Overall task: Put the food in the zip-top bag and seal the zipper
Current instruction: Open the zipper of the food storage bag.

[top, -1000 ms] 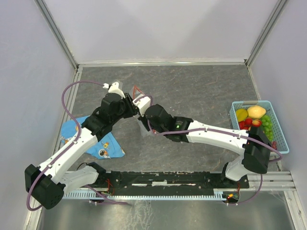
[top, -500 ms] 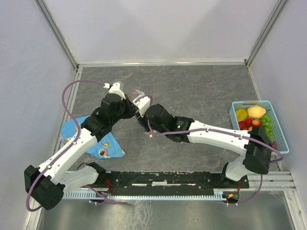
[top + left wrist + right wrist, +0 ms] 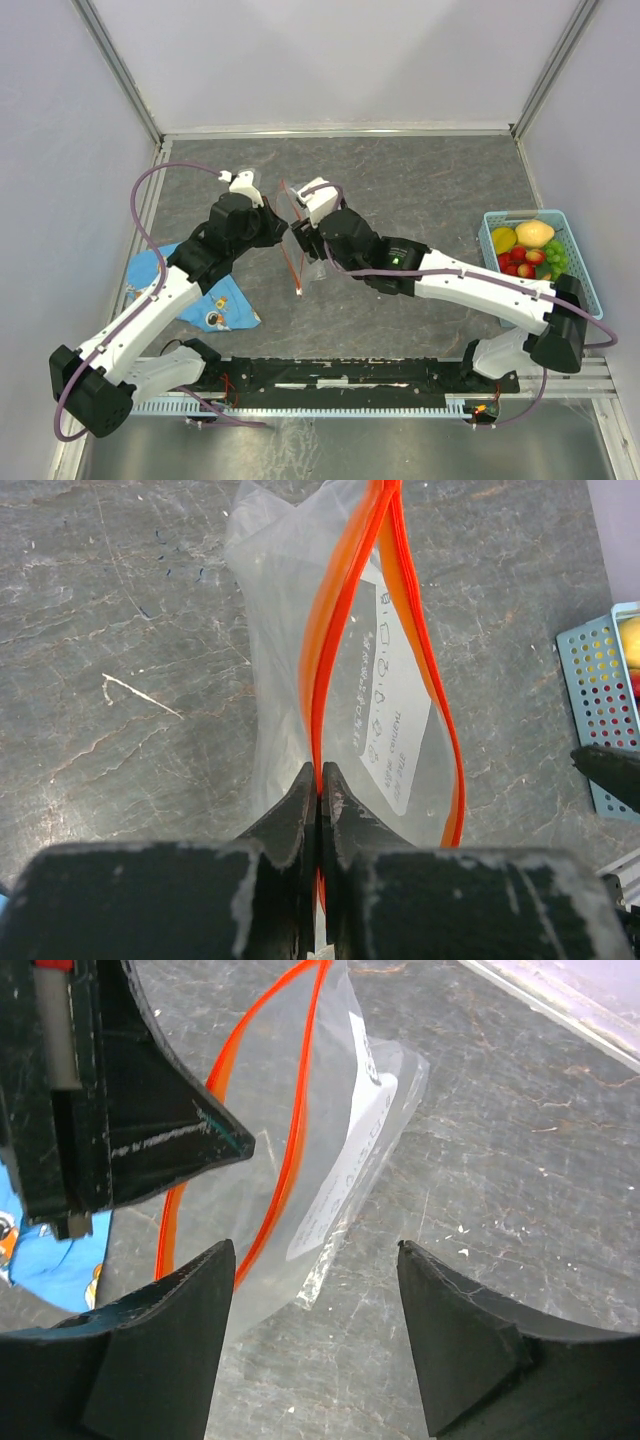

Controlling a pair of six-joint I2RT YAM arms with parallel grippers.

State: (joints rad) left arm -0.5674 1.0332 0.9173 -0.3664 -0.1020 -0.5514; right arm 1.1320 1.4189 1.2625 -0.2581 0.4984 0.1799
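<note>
The bag [image 3: 308,262] hangs above the table well left of the basket [image 3: 590,292], where the food [image 3: 530,250] lies. Its zipper [image 3: 338,630] runs far-to-near, lips bowed slightly apart. The left gripper [image 3: 319,780] is clamped on one lip. The right gripper [image 3: 315,1250] stands spread just beside the bag, holding nothing. The zipper's top is cropped in the left wrist view; the label's print is illegible.
</note>
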